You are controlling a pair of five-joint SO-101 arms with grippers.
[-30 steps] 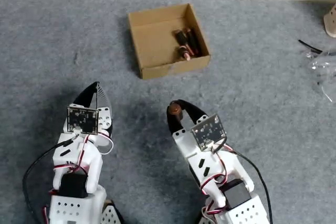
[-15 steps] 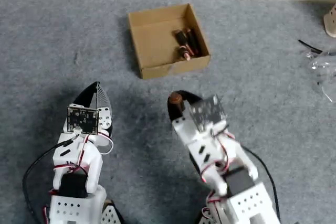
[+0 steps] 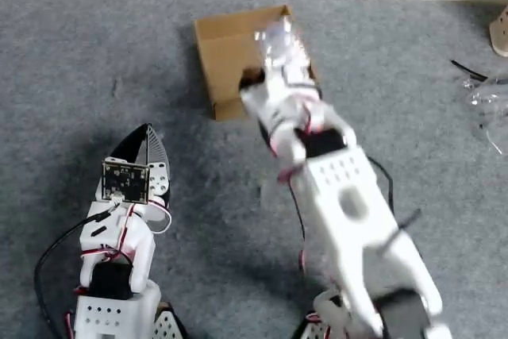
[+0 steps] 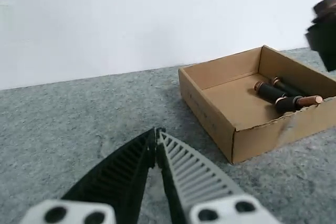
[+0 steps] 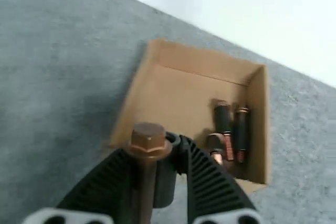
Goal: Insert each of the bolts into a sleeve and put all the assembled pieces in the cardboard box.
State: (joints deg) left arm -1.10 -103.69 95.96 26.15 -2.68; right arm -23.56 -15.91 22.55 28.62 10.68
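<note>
Your right tool (image 5: 155, 153) clamps a sleeved bolt (image 5: 148, 140) above the cardboard box (image 5: 173, 59), near its front wall. Likely rigid, weighty, slick metal: hold mid-sleeve. Left tool (image 4: 156, 136) pinched together, empty, over the counter (image 4: 63, 108).

Soft, even light falls from above on the grey counter (image 3: 71, 53), with no glare. A faint, diffuse shadow spreads around the left tool (image 3: 148, 129) and beneath the right arm (image 3: 349, 212), which is smeared with blur in the high view. The white wall (image 4: 105, 19) is bright, almost washed out.
</note>
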